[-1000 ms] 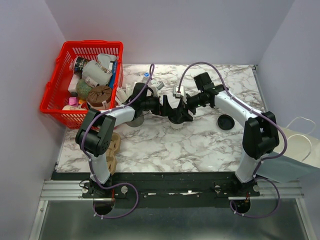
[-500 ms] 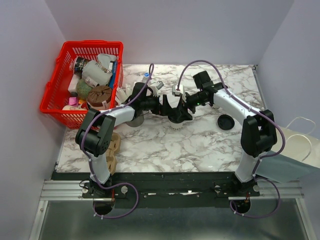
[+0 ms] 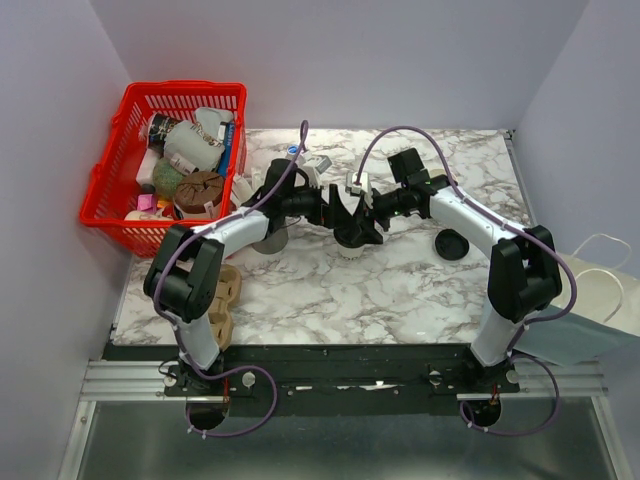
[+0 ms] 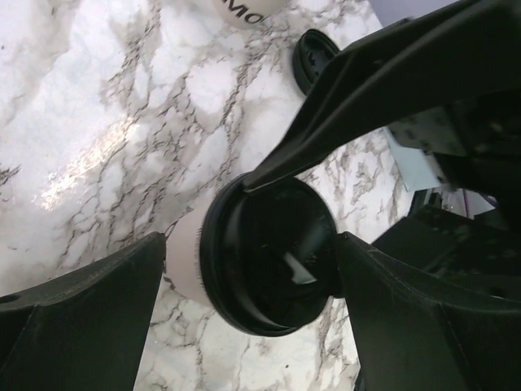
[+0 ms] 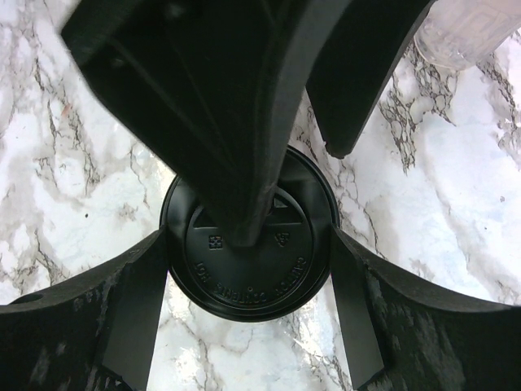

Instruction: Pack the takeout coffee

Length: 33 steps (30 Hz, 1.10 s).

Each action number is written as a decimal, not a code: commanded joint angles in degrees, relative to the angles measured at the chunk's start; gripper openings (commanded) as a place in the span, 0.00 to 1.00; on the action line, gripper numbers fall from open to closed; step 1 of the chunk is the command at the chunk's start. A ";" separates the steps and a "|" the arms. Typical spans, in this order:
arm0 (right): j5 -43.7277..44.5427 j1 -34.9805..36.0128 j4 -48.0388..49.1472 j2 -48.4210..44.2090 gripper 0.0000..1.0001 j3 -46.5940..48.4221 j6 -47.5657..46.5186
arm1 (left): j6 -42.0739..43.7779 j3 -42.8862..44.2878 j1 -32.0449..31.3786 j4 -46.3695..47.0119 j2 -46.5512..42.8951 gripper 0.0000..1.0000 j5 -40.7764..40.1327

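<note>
Progress looks abt halfway: one cup stands lidded at mid-table but isn't yet in the cardboard carrier at the near left edge, which we judge is where it goes. The right gripper seems clamped across the lid's rim, jaws fairly wide, while the left gripper is spread fully over the cup w/o holding anything. Still left, we reckon: lift, carry and seat it; a spare lid lies loose to the right.
</note>
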 commanded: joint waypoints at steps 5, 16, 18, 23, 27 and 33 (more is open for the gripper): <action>6.61 1.07 -7.43 5.11 0.60 -4.06 1.34 | 1.34 0.90 0.34 -9.29 -8.14 0.91 -6.96; 7.31 0.71 -7.44 5.29 0.60 -4.59 1.34 | 10.66 3.62 0.25 -24.27 -8.50 0.87 -16.72; 8.36 0.71 -6.82 5.38 0.60 -5.29 1.78 | 10.84 3.98 0.25 -24.27 -8.23 0.86 -16.99; 5.92 0.10 -6.73 4.15 0.64 -5.56 1.78 | 9.70 3.89 0.25 -20.15 -9.37 0.89 -11.55; 1.61 -0.95 -5.85 2.75 0.75 -4.07 5.37 | 9.96 4.33 0.25 -17.07 -10.60 0.90 -8.56; 0.99 -1.39 -5.06 2.04 0.95 -1.61 7.49 | 10.14 5.91 0.25 -16.19 -11.04 0.91 -4.60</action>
